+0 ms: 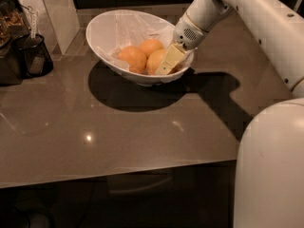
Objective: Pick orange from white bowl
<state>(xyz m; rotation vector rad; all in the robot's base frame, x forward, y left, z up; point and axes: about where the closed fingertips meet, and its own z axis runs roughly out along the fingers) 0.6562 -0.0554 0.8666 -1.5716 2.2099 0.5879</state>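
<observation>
1. The table (118, 141) has a glossy grey-brown top that fills most of the view. Its front edge crosses the lower part.
2. Light: a small bright glint (88, 137) lies on the top, and a dark shadow (213, 94) lies toward the right.
3. A white panel (54, 8) stands upright at the far left.
4. A dark container (33, 56) stands on the table, just beside the panel.
5. Below the front edge it is dark and nothing can be made out.
6. The gripper (164, 68) is low over the far part of the table.

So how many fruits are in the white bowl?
3. A left fruit, a back fruit, and the orange at the right, partly behind the gripper reaching into the white bowl. Others may be hidden.
</observation>
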